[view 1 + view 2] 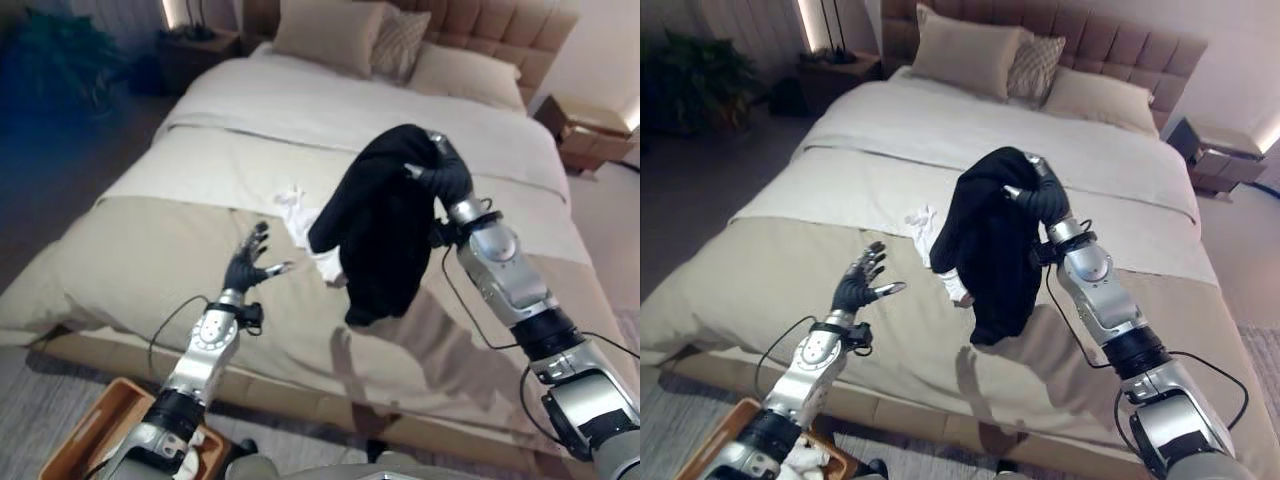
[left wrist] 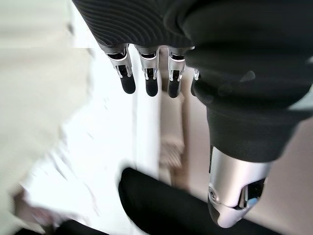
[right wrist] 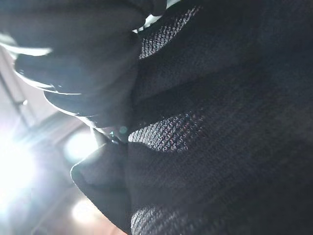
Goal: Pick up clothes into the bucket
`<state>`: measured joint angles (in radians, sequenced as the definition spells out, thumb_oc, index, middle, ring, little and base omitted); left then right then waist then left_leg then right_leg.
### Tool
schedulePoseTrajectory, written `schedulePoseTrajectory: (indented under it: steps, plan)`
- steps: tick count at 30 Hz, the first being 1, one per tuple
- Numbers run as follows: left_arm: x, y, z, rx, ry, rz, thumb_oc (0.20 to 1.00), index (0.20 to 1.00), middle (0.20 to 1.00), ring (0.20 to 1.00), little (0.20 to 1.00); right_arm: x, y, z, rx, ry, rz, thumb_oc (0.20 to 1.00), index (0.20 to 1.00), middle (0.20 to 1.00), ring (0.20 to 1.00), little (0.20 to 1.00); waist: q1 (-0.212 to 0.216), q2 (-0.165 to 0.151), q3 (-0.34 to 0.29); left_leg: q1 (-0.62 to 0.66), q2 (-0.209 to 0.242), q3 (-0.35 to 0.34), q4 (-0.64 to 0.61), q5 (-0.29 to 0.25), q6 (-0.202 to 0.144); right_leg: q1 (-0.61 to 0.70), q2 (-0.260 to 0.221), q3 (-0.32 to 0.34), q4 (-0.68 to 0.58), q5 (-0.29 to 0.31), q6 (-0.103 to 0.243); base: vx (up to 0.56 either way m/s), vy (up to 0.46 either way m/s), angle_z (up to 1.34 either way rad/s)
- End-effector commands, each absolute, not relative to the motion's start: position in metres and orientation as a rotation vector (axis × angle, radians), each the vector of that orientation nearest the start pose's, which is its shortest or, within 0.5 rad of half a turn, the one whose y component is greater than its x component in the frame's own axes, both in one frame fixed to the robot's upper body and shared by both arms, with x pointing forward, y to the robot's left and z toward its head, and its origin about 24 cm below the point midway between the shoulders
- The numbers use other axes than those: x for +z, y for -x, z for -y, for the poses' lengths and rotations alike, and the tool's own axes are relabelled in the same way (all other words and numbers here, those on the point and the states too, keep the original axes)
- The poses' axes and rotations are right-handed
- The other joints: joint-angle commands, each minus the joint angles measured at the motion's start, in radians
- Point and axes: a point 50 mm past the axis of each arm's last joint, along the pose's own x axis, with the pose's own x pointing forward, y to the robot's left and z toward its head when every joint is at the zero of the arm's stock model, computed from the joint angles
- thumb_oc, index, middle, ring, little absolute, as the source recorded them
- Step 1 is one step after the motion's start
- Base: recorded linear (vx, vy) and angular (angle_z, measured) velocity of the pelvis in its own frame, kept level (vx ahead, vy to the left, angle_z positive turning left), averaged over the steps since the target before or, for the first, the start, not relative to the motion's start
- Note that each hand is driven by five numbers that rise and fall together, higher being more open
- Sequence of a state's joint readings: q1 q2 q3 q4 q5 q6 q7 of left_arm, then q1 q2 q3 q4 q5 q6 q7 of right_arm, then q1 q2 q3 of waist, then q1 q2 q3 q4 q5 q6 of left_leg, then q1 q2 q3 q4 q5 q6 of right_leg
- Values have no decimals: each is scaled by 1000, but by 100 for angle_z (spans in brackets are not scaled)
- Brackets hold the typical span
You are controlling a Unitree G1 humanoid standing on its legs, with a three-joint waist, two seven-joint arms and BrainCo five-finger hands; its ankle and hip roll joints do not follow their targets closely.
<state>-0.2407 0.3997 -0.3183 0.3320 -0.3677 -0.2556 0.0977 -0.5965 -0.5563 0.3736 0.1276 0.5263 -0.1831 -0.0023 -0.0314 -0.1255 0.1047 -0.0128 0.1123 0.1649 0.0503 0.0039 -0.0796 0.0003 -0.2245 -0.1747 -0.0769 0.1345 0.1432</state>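
Hanging from the right robot hand (image 1: 443, 172), a black garment (image 1: 378, 228) was seen in the left eye view, lifted clear above the bed (image 1: 150, 250). The fingers were curled into the top of the cloth, and its lower end dangled just over the beige blanket (image 1: 130, 270). A white garment (image 1: 295, 210) lay on the bed beside and partly behind the black one. The left robot hand (image 1: 247, 262) was held open above the blanket, fingers spread, holding nothing and apart from both garments. An orange bucket (image 1: 85, 432) showed at the lower left, on the floor by the bed's foot. Pillows (image 1: 330, 35) were stacked at the headboard, and a nightstand (image 1: 590, 130) stood at the far right.

In the right eye view the same scene was given: the black garment (image 1: 985, 235) gripped at its top by the right robot hand (image 1: 1040, 198), the open left robot hand (image 1: 862, 280) lower and to the left, and something white in the bucket (image 1: 735, 425).

In the left wrist view the left robot hand (image 2: 146, 73) was shown with straight fingers (image 2: 128, 78) and the thumb (image 2: 234, 196) apart; white cloth (image 2: 98, 161) and a dark fold (image 2: 161, 200) lay beyond them.

In the right wrist view black knit fabric (image 3: 210, 127) was pressed close against the right robot hand (image 3: 83, 63), whose curled fingers were bunched into it.
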Motion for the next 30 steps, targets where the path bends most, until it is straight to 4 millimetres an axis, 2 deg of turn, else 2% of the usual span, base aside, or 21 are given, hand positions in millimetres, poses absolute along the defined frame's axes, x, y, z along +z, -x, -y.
schedulePoseTrajectory:
  steps: [1, 6, 7, 9, 10, 12, 15, 16, 19, 24, 30]
  plan:
    - [75, -306, -152, -241, -84, 178, 1000, 1000, 1000, 1000, 1000, 235, -322, 115, 533, 44, 639, 200, 200, 200, 200, 200, 7, 3, -51, -28, 16, -86, -12, 18, 13, 2, -47, -15, 76, -24, 73, 39, -7, 1]
    - [91, -317, -128, -326, -98, 218, 1000, 1000, 1000, 1000, 1000, 237, -319, 97, 624, 12, 623, 200, 200, 200, 200, 200, 4, 4, -73, -1, 20, -80, -27, 18, 12, 21, -41, -15, 65, -24, 74, 29, -4, -1]
    - [100, -320, -120, -356, -104, 247, 1000, 1000, 1000, 1000, 1000, 240, -319, 92, 641, 13, 625, 200, 200, 200, 200, 200, 4, 5, -77, 2, 21, -81, -29, 19, 11, 25, -39, -15, 64, -24, 74, 0, 0, 0]
    - [100, -321, -120, -356, -104, 247, 1000, 1000, 1000, 1000, 1000, 240, -319, 93, 641, 14, 625, 200, 200, 200, 200, 200, 4, 5, -76, 3, 21, -81, -29, 19, 11, 26, -39, -15, 64, -24, 74, 0, 0, 0]
    - [109, -322, -112, -390, -97, 274, 1000, 1000, 1000, 1000, 1000, 240, -318, 88, 660, 5, 618, 200, 200, 200, 200, 200, 5, 5, -81, 6, 22, -82, -32, 20, 10, 30, -39, -16, 61, -24, 74, 0, 0, 0]
    - [115, -323, -106, -411, -87, 290, 1000, 1000, 1000, 1000, 1000, 240, -318, 85, 678, 8, 611, 200, 200, 200, 200, 200, 5, 5, -84, 9, 22, -84, -35, 22, 9, 34, -39, -19, 60, -24, 75, 0, 0, 0]
    - [119, -324, -101, -425, -87, 299, 1000, 1000, 1000, 1000, 1000, 240, -317, 83, 690, 8, 607, 200, 200, 200, 200, 200, 4, 6, -87, 11, 21, -85, -37, 23, 9, 37, -39, -23, 59, -23, 75, 0, 0, 0]
    - [119, -326, -93, -448, -94, 292, 1000, 1000, 1000, 1000, 1000, 240, -318, 81, 696, 2, 602, 200, 200, 200, 200, 200, 2, 8, -88, 12, 21, -88, -38, 23, 10, 37, -40, -24, 60, -22, 77, 0, 0, 0]
    - [111, -327, -83, -485, -85, 242, 1000, 1000, 1000, 1000, 1000, 241, -318, 80, 696, -12, 599, 200, 200, 200, 200, 200, -3, 12, -90, 12, 20, -89, -38, 23, 11, 39, -42, -25, 59, -21, 77, 0, 0, 0]
    - [85, -323, -65, -557, -23, 99, 1000, 1000, 1000, 1000, 1000, 246, -319, 76, 712, -31, 599, 200, 200, 200, 200, 200, -14, 14, -95, 13, 17, -88, -37, 21, 12, 37, -42, -21, 62, -20, 76, 0, 0, 0]
    - [57, -313, -46, -631, 158, -71, 1000, 1000, 1000, 1000, 1000, 248, -321, 67, 726, -71, 599, 200, 200, 200, 200, 200, -32, 13, -99, 16, 19, -85, -39, 20, 12, 34, -43, -12, 67, -22, 75, 0, 0, 0]
